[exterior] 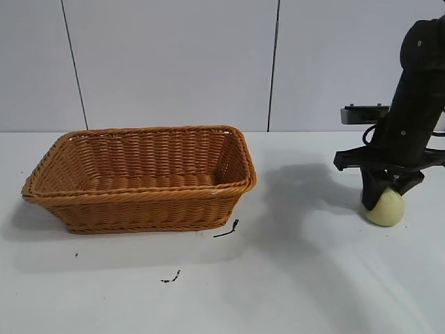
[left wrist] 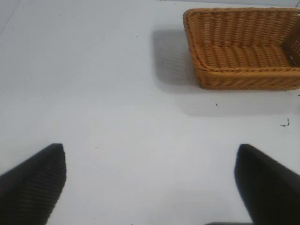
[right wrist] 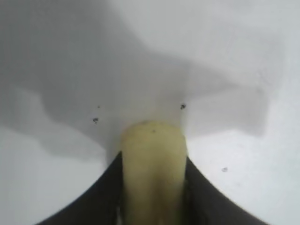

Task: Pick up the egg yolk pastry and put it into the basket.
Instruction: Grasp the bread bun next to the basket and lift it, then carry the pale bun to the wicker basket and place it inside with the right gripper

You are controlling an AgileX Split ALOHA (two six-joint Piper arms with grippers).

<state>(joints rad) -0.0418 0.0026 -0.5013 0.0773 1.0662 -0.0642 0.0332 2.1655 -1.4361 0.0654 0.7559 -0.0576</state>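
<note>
Pale yellow rounded egg yolk pastry squeezed between right pincer fingers

A white desk fills the lower frame, with small dark specks at lower centre and soft shadows on it, and behind it a pale panelled wall with thin dark vertical seams.

Robotics test bench: bare white surface, plain grey panelled wall, black robot arm mounted at the side.
</note>
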